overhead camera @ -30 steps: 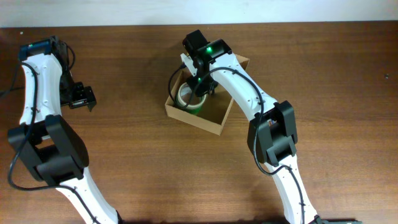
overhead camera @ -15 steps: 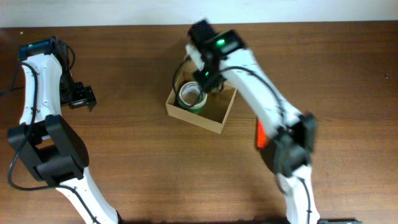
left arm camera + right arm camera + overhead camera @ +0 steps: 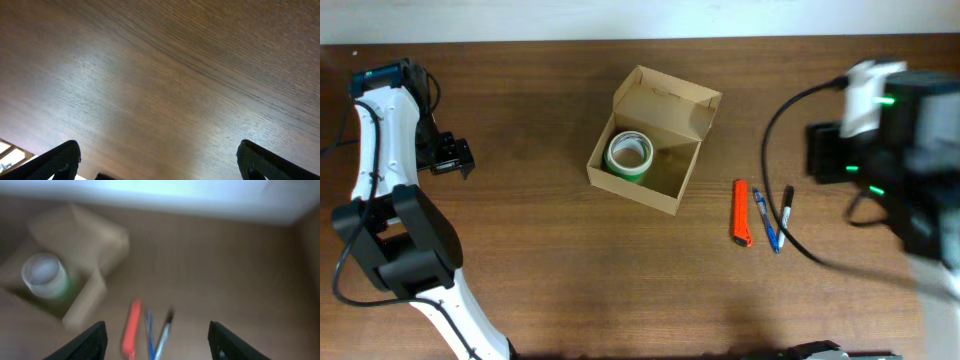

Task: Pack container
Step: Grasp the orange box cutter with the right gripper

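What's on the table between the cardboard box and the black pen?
An orange utility knife and a blue pen lie side by side between the box and the black pen; the overhead view shows it clearly.

Overhead is looking straight down at the table (image 3: 550, 270). Left wrist is facing it closely. Right wrist is sharing overhead's box (image 3: 668, 102) and pens (image 3: 767, 218).

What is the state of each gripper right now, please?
Left gripper: open, holding nothing.
Right gripper: open, holding nothing.
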Action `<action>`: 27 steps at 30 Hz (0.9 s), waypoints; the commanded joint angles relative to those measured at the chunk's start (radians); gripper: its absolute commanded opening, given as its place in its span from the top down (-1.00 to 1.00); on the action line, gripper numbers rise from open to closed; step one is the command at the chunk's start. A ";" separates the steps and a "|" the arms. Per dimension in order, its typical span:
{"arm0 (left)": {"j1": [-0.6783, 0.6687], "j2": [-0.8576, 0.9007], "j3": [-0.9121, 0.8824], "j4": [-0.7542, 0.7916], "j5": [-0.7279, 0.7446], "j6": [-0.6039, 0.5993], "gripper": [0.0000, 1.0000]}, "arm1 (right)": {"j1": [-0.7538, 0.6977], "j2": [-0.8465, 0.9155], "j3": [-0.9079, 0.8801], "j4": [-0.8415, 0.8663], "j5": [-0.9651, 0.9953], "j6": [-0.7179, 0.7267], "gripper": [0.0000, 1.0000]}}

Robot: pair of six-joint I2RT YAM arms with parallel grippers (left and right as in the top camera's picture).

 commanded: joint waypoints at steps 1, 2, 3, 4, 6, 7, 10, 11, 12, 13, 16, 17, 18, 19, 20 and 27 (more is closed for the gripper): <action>0.002 -0.008 -0.006 0.003 0.007 0.012 -1.00 | -0.011 0.095 -0.264 0.035 -0.085 0.134 -0.37; 0.002 -0.008 -0.006 0.003 0.007 0.012 -1.00 | -0.011 0.103 -0.329 0.069 -0.101 0.152 -0.39; 0.002 -0.008 -0.006 0.003 0.007 0.012 -1.00 | -0.011 0.116 -0.396 0.114 -0.112 0.174 -0.42; 0.002 -0.008 -0.006 0.003 0.007 0.012 -1.00 | -0.011 0.130 -0.454 0.157 -0.117 0.198 -0.45; 0.002 -0.008 -0.006 0.003 0.007 0.012 -1.00 | -0.012 0.168 -0.536 0.230 -0.146 0.215 -0.50; 0.002 -0.008 -0.006 0.003 0.007 0.013 -1.00 | -0.012 0.193 -0.565 0.257 -0.164 0.218 -0.49; 0.002 -0.008 -0.006 0.003 0.007 0.013 -1.00 | -0.011 0.285 -0.608 0.311 -0.183 0.237 -0.50; 0.002 -0.008 -0.006 0.003 0.007 0.012 -0.99 | -0.011 0.312 -0.608 0.319 -0.194 0.237 -0.50; 0.002 -0.008 -0.006 0.003 0.007 0.012 -1.00 | -0.011 0.344 -0.608 0.331 -0.210 0.237 -0.50; 0.002 -0.008 -0.006 0.003 0.007 0.013 -1.00 | -0.011 0.373 -0.608 0.343 -0.222 0.237 -0.50; 0.002 -0.008 -0.006 0.003 0.007 0.012 -1.00 | -0.011 0.443 -0.608 0.372 -0.234 0.237 -0.49; 0.002 -0.008 -0.006 0.003 0.007 0.013 -1.00 | -0.011 0.460 -0.608 0.380 -0.234 0.237 -0.49; 0.002 -0.008 -0.006 0.003 0.007 0.012 -1.00 | -0.011 0.486 -0.608 0.391 -0.234 0.237 -0.48; 0.002 -0.008 -0.006 0.003 0.007 0.013 -1.00 | -0.011 0.499 -0.608 0.398 -0.234 0.239 -0.48; 0.002 -0.008 -0.006 0.003 0.007 0.013 -1.00 | -0.011 0.511 -0.608 0.407 -0.234 0.241 -0.47; 0.002 -0.008 -0.006 0.003 0.007 0.012 -1.00 | -0.011 0.562 -0.608 0.454 -0.228 0.258 -0.27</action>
